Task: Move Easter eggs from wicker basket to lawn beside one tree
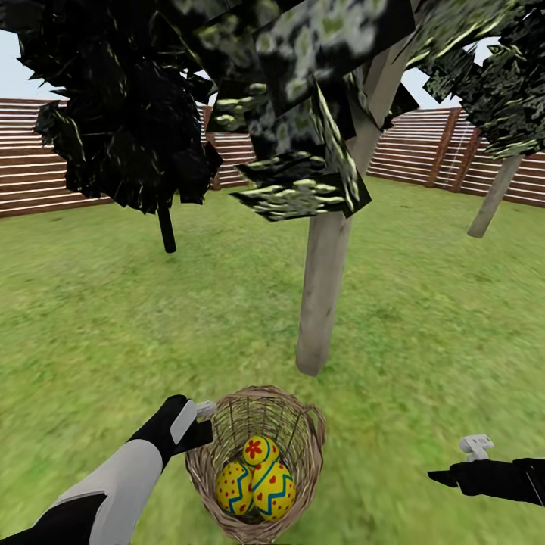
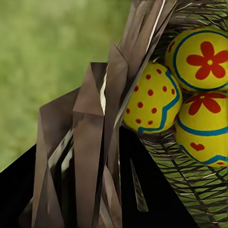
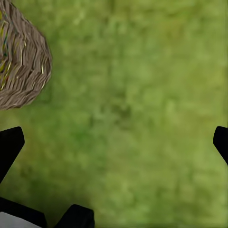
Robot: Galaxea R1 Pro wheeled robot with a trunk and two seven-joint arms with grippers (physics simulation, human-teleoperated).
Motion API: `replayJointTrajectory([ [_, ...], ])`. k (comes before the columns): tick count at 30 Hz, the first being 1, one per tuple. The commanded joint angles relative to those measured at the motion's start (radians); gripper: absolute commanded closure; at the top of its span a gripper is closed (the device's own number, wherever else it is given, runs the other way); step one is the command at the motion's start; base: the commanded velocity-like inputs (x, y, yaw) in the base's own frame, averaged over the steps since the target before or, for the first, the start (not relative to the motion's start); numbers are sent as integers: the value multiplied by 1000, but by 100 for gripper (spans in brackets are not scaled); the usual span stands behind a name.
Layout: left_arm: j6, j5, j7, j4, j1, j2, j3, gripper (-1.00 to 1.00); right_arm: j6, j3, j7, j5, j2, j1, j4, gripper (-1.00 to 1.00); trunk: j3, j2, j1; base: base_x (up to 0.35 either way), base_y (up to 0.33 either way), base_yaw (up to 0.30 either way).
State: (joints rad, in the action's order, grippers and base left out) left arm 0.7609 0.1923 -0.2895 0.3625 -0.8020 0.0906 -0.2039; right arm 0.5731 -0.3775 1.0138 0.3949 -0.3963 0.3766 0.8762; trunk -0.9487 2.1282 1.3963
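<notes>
The wicker basket (image 1: 312,425) is held up off the lawn (image 1: 424,318) just in front of a pale-trunked tree (image 1: 325,288). Three Easter eggs lie inside it: one with a red flower on top (image 1: 257,450), one at the left (image 1: 232,488), one at the right (image 1: 274,490). My left gripper (image 1: 201,421) is at the basket's left rim. In the left wrist view the wicker rim (image 2: 95,137) runs between its black fingers, beside the dotted egg (image 2: 151,97). My right gripper (image 1: 474,451) hangs open over bare grass to the right, with the basket's side (image 3: 23,71) away from its fingers (image 3: 10,142).
A thin black-trunked tree (image 1: 166,227) stands at the back left and another pale trunk (image 1: 496,193) at the back right. A slatted wooden fence (image 1: 30,178) rings the grass. Dark foliage (image 1: 303,98) hangs low over the near tree.
</notes>
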Motion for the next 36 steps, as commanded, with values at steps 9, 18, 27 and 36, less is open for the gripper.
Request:
replayJointTrajectory([
  [9,-2,15,-7,-1,1,1,-8,100,5,-3,6,6,0,1,1,-100,-41,63,35,0,0,0],
  [18,-2,15,-7,0,1,1,-8,100,4,-3,9,6,-1,1,1,-100,-50,84,46,0,0,0],
  [27,-3,15,-8,0,1,0,-8,-100,4,-3,8,5,1,1,1,-100,-50,84,46,0,0,0],
  [36,-3,15,-8,2,1,0,-8,-100,4,-3,6,7,1,1,1,-100,-50,84,46,0,0,0],
])
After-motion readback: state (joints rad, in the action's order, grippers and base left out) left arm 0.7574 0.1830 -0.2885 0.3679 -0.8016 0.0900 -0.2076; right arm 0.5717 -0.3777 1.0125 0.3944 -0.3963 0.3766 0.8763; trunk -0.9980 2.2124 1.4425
